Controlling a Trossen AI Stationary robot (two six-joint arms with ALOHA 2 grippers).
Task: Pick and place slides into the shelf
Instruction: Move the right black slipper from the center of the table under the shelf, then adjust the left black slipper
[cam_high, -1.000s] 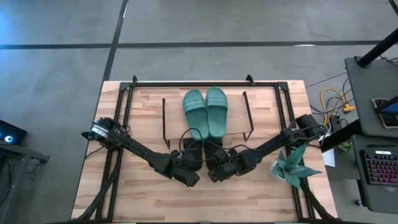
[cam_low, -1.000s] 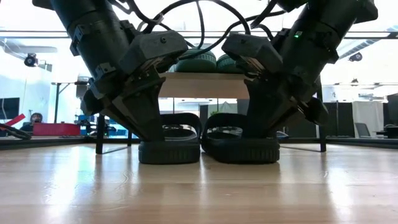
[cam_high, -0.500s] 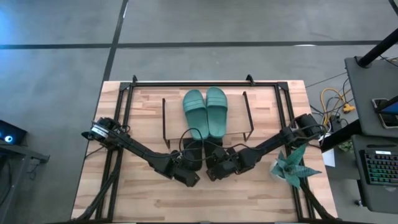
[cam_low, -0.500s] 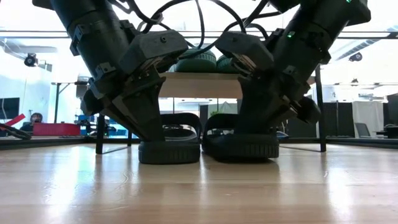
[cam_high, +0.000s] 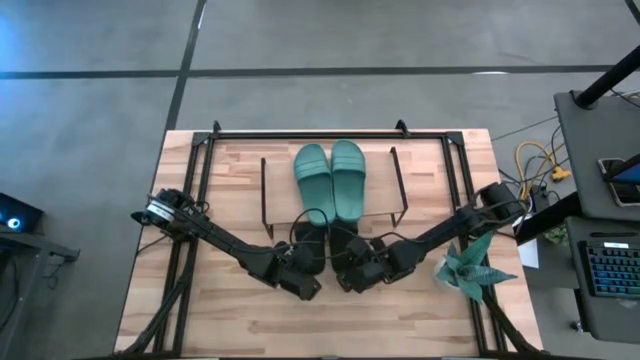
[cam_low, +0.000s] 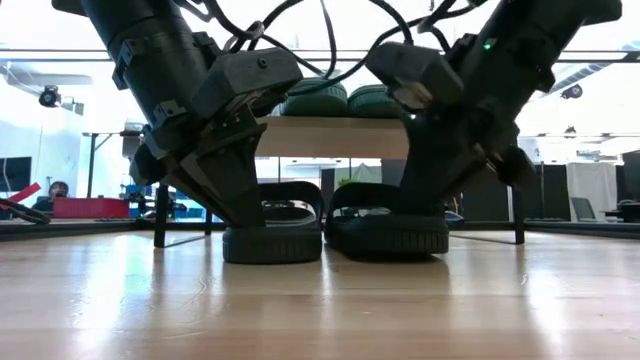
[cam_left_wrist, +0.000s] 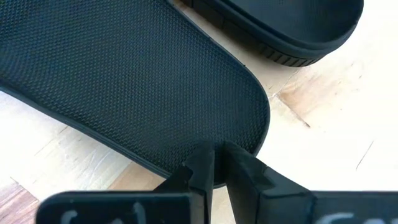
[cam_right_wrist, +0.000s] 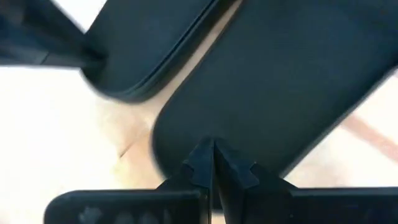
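Note:
Two teal-green slides (cam_high: 330, 180) lie side by side on the top board of the shelf (cam_high: 385, 190). Two black slides stand soles down on the table in front of it, the left one (cam_low: 272, 243) and the right one (cam_low: 390, 235), their toe ends under the board. My left gripper (cam_left_wrist: 221, 165) is on the left slide's heel, its fingers almost together. My right gripper (cam_right_wrist: 212, 152) is shut on top of the right slide's heel. In the high view both grippers (cam_high: 310, 268) (cam_high: 347, 266) meet near the table's middle. My left gripper rests its nearly shut fingertips (cam_left_wrist: 202, 163) on the left black slide's heel end (cam_left_wrist: 236, 124), right at the rim. It comes slanting down from the left, at an angle to the slide. The slide lies flat on the table. My right gripper presses its shut fingertips (cam_right_wrist: 202, 158) onto the top of the right black slide's heel end (cam_right_wrist: 205, 121). It comes slanting down from the right, at an angle to the slide. The slide stays sole down on the table.
A green spiky plant (cam_high: 470, 265) stands at the table's right side, close to my right arm. A black frame (cam_high: 300, 132) runs round the table's far and side edges. Bare wood (cam_high: 320, 325) lies between the grippers and the near edge.
My right gripper has swayed a little toward the left slide and then back toward the table's right, staying shut on the right black slide's heel. That slide has hardly shifted.

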